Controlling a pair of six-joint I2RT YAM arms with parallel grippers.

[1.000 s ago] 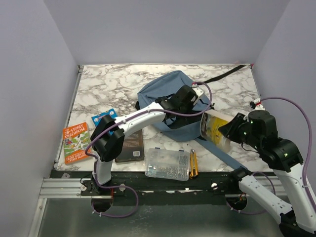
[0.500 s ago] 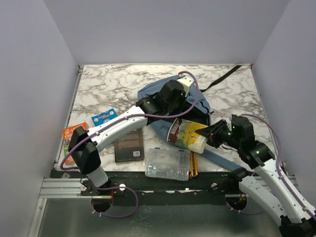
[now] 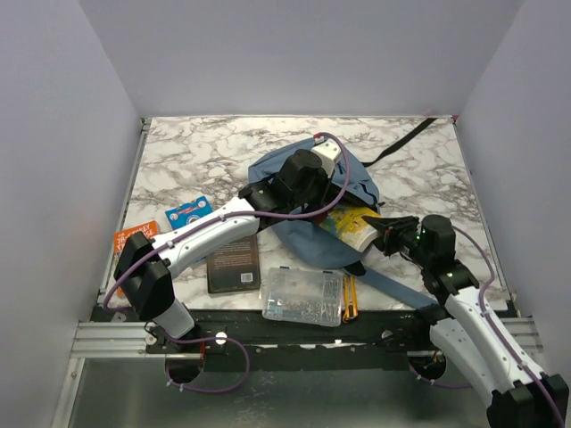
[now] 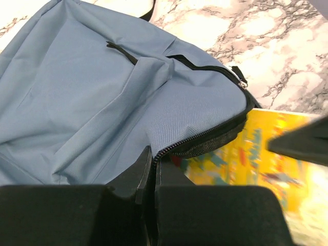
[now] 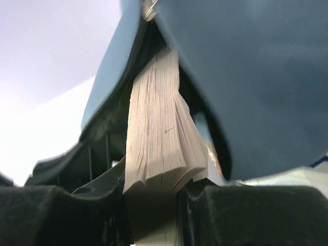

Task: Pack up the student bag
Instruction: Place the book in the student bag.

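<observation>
The student bag point(image 3: 357, 181) lay at mid-desk point(image 3: 205, 152). The left hand point(image 4: 152, 161) was clamped tight on the bag's zip edge. The right hand point(image 5: 154, 192) gripped a book point(image 5: 156, 133) with a yellow cover, partly inside the opening.

The setting reads as a robotics lab test cell. A marble-patterned counter point(image 3: 196, 152) is boxed in on three sides by plain pale walls point(image 3: 53, 134). A left arm point(image 3: 214, 230) and a right arm point(image 3: 477, 325) are bolted to an aluminium rail point(image 3: 107, 339) at its near edge, and purple cables point(image 3: 247, 357) loop below.
</observation>
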